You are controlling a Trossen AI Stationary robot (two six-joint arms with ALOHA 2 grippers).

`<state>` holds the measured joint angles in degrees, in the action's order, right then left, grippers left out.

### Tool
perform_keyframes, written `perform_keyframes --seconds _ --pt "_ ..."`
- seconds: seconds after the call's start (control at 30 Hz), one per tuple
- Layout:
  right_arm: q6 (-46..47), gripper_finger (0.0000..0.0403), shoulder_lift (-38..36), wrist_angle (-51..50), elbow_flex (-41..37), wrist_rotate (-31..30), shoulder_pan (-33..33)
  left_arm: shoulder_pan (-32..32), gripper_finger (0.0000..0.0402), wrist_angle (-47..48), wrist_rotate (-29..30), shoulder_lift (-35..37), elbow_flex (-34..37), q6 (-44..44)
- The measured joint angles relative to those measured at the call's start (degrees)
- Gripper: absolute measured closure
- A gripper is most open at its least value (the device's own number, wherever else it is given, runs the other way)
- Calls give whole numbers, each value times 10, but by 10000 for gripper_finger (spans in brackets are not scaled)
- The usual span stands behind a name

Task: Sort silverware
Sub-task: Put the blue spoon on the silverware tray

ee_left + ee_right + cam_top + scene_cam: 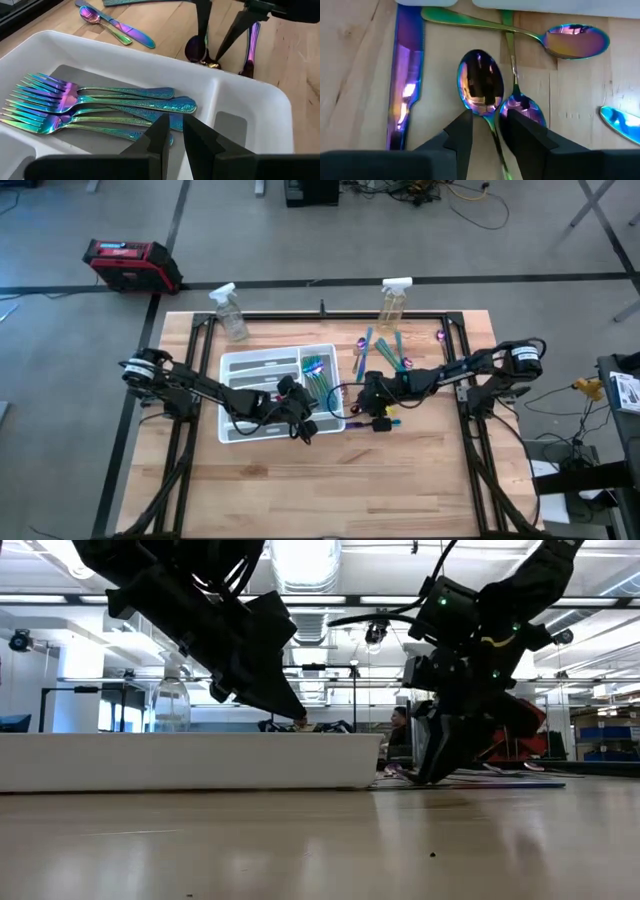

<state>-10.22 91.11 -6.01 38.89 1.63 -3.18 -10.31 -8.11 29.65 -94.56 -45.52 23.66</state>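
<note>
A white divided tray (240,365) holds several iridescent forks (100,105) in one compartment. My left gripper (175,132) hovers just above those forks, open by a narrow gap, with nothing between its fingers. More silverware lies loose on the table to the right of the tray (385,350). My right gripper (486,127) is down at the table there, open narrowly. Its fingers stand on either side of a purple-gold spoon (480,90), with a second spoon (525,107), a third spoon (575,42) and a knife (407,75) close by. My right gripper comes from above, pointing down, fingertips at the tabletop (440,775). Its fingers stand across the spoon's neck (491,125), just behind the bowl. A gap shows beside the neck, so I cannot tell whether they touch it. The spoon lies flat on the table.
Two clear spray bottles (230,310) (393,302) stand near the table's far edge. A red case (130,265) sits on the floor beyond. The tray's wall (190,760) rises close to the left of my right gripper. Bare wood lies toward the near edge.
</note>
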Motion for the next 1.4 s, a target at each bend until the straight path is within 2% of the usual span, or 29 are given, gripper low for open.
perform_keyframes --seconds 0.37,0.6,0.83,1.0,1.23,1.4 --pt "49 327 -40 -80 0 4 31 1 363 0 1 0 2 -13" --pt "76 339 -47 -105 0 -1 59 2 363 1 22 50 -4 -68" --pt "94 335 -61 -113 0 -1 89 2 363 12 21 74 -2 -75" --pt "112 321 -69 -151 0 -7 102 2 363 69 20 73 -1 -46" --pt "118 305 -81 -163 -1 -22 109 4 363 214 21 91 -3 28" --pt "96 297 -84 -162 -1 -47 107 4 363 219 27 91 2 49"
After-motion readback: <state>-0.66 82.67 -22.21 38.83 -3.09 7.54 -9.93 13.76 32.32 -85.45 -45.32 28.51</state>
